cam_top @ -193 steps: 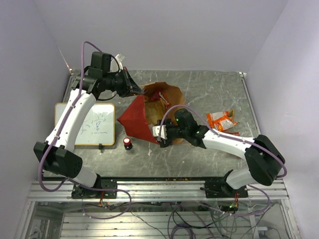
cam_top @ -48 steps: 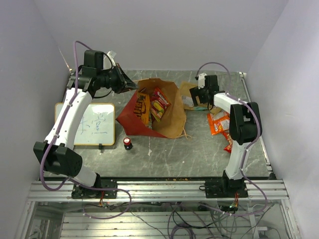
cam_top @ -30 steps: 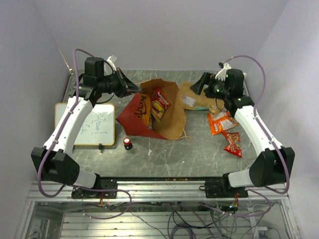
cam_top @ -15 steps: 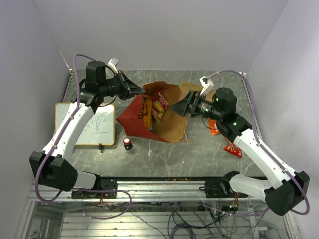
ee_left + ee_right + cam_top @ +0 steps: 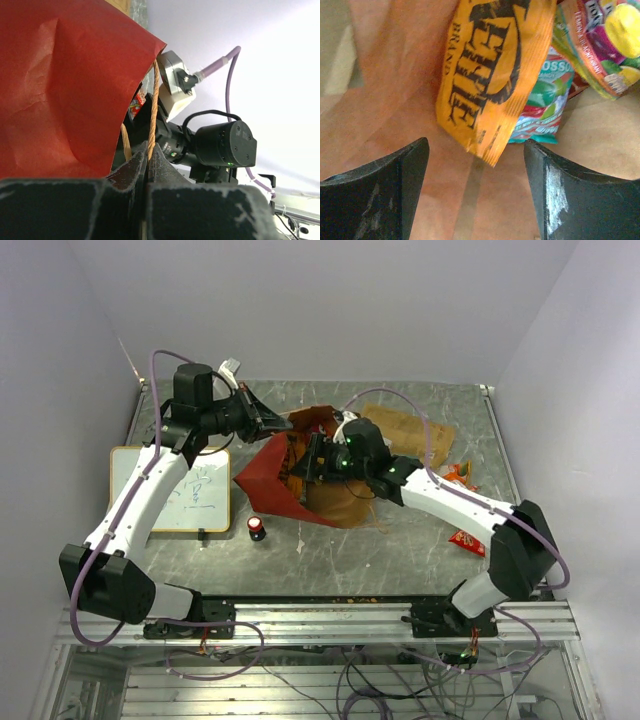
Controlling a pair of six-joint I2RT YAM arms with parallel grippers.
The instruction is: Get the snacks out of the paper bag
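Note:
The paper bag (image 5: 262,482) lies on its side, red outside, brown kraft inside (image 5: 395,100). My left gripper (image 5: 277,424) is shut on its cord handle (image 5: 152,110) and holds the mouth up; the red wall (image 5: 60,90) fills the left part of the left wrist view. My right gripper (image 5: 303,466) is inside the bag's mouth, open and empty (image 5: 476,165). Just ahead of its fingers lie a large orange snack bag (image 5: 490,75), a green-teal pack (image 5: 545,102) behind it, and a fruit candy pack (image 5: 605,40) at the upper right.
A white board with writing (image 5: 185,490) lies at the left. A small red-and-black cylinder (image 5: 257,528) stands in front of the bag. A flat brown packet (image 5: 405,430), an orange packet (image 5: 455,475) and a small red packet (image 5: 468,540) lie on the table at the right.
My right arm has swung from the table's right side to the left, and its open gripper has gone into the bag's mouth. My left gripper has kept hold of the handle.

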